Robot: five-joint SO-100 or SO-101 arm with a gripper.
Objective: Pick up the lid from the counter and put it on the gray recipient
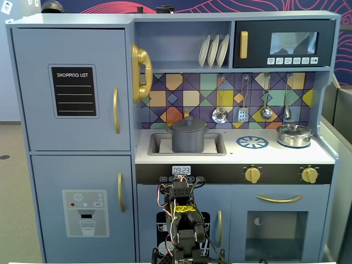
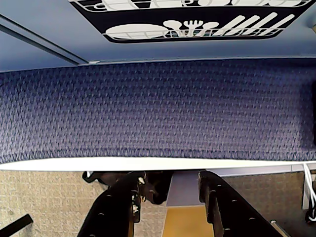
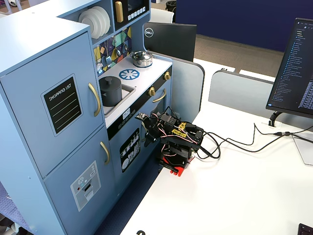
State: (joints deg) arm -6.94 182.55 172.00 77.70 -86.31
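Note:
The dark-gray lid (image 1: 188,125) with its small knob lies on top of the tall gray pot (image 1: 188,141), which stands in the sink recess of the pale counter (image 1: 264,155). The pot also shows in the other fixed view (image 3: 110,91). The arm (image 1: 182,220) is folded low in front of the toy kitchen, well below the counter, and also shows in the other fixed view (image 3: 173,139). In the wrist view my gripper (image 2: 172,183) points down past the white table edge. Its jaws stand apart with nothing between them.
A shiny silver pot (image 1: 295,135) with its own lid stands at the counter's right, beside the blue-and-white burner ring (image 1: 252,142). Utensils (image 1: 242,113) hang above. A monitor (image 3: 296,68) and cables (image 3: 234,144) are on the white table.

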